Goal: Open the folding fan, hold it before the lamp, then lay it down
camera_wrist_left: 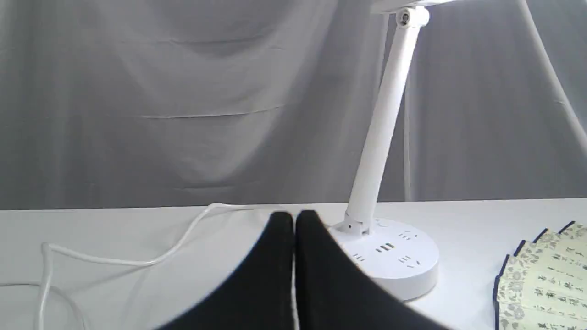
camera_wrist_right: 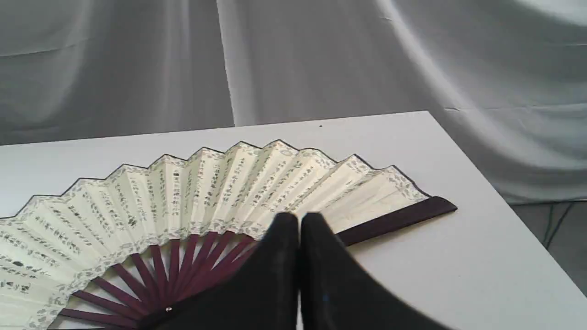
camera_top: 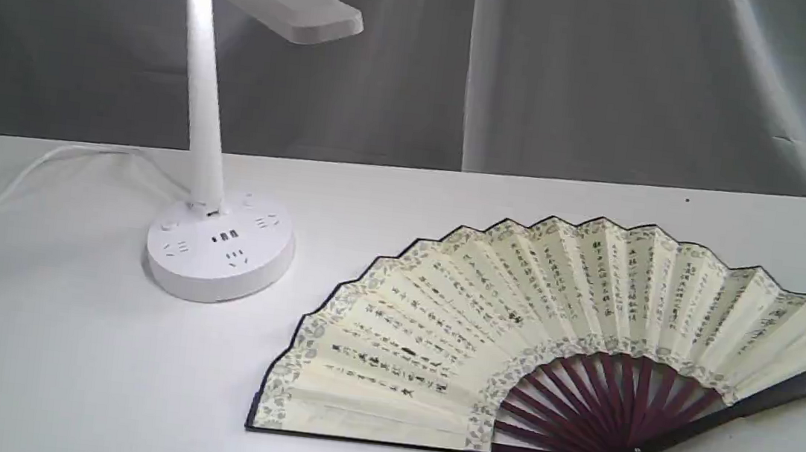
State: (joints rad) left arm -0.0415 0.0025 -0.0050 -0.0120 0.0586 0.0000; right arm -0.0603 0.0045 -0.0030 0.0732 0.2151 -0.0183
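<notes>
The folding fan (camera_top: pixel 512 327) lies fully spread on the white table (camera_top: pixel 58 369), right of centre, its maroon ribs meeting at a pivot near the front edge. The white lamp (camera_top: pixel 217 244) stands at the back left, its flat head reaching out to the right. Neither gripper shows in the exterior view. In the left wrist view my left gripper (camera_wrist_left: pixel 294 219) is shut with nothing in it, near the lamp (camera_wrist_left: pixel 390 256) base. The right wrist view has my right gripper (camera_wrist_right: pixel 299 221) shut and empty, above the fan (camera_wrist_right: pixel 192 192) near its right guard, apart from it.
The lamp's white cord (camera_top: pixel 26 175) trails off to the left across the table. A grey cloth (camera_top: pixel 613 76) hangs behind. The table's right edge (camera_wrist_right: pixel 495 183) runs close to the fan's right guard.
</notes>
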